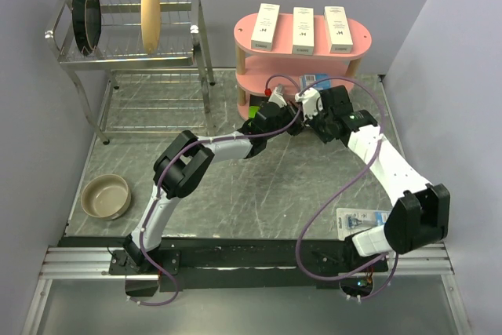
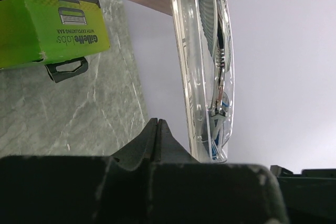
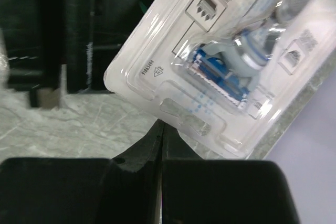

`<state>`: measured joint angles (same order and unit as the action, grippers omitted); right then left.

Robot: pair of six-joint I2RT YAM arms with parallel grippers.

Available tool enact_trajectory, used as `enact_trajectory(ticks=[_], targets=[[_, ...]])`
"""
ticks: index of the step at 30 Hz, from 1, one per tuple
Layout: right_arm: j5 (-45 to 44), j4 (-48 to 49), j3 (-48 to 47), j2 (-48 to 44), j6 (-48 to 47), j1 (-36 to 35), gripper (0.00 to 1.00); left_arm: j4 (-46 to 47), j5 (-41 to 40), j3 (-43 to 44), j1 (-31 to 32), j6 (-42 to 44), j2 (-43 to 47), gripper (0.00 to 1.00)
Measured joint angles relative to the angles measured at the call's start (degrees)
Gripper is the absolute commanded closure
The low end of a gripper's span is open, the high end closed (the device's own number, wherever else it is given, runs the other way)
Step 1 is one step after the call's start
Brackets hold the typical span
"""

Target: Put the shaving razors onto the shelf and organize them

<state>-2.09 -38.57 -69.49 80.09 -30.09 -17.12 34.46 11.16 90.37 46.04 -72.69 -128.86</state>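
Clear plastic of one razor pack [image 3: 231, 61] lies just beyond the tips of the right gripper [image 3: 160, 128], whose jaws are pressed together with nothing visible between them. This pack lies flat on a lower board of the pink shelf [image 1: 362, 37], at the far edge of the table [image 1: 235, 194], and its long axis runs away from the jaws. The left gripper [image 2: 157, 125], also closed and empty, has it just to its right. I judge the right arm is nearer.

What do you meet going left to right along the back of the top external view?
black dishes → tan plate → left box → middle box → right box, all three boxes on the shelf top board.
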Motion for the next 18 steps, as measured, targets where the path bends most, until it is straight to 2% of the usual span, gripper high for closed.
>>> enact_trajectory(ticks=[18], targets=[[-2.86, 5.44, -6.27, 5.49, -2.40, 0.24, 1.00, -0.87, 0.09, 0.28, -1.16, -0.46, 0.31, 0.99]])
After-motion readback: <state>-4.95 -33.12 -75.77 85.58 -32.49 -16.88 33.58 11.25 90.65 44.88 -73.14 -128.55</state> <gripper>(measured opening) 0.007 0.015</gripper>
